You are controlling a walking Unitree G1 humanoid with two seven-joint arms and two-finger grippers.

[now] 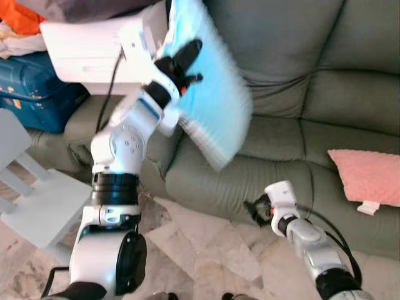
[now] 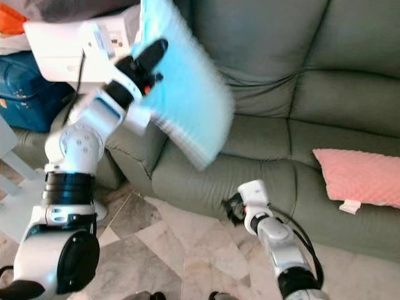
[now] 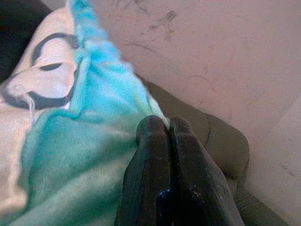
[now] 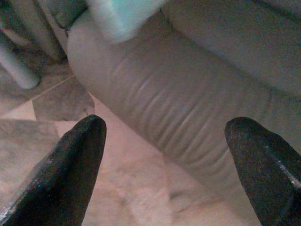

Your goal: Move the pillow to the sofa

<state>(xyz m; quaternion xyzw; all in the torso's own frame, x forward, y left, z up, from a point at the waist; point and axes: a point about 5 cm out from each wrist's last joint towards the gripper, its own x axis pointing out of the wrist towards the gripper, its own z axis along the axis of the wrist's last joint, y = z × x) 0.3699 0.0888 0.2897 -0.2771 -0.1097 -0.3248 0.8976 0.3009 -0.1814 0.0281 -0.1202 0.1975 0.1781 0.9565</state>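
Left eye view takes in a wide grey-green leather sofa that spans the scene from the padded armrest on the robot's left to the seat on its right. Below it lies a marbled beige stone floor. Held up in the air, over the sofa's armrest and left seat and touching neither, is the light blue fluffy pillow, tilted and blurred, its white printed face showing in the left wrist view. On and beside the armrest sit a white rectangular box and a dark blue hard suitcase (an orange cloth lies in the far corner above them). A pale grey plastic chair stands on the floor at the robot's left. A pink textured cushion rests on the right seat, well apart from the blue pillow.

The left gripper is raised at the pillow's edge, and its fingers are pressed tight together, pinching the blue fabric. The right gripper is lower, in front of the sofa and well above the floor; its fingers are spread wide apart with nothing between them, the sofa's front beyond.
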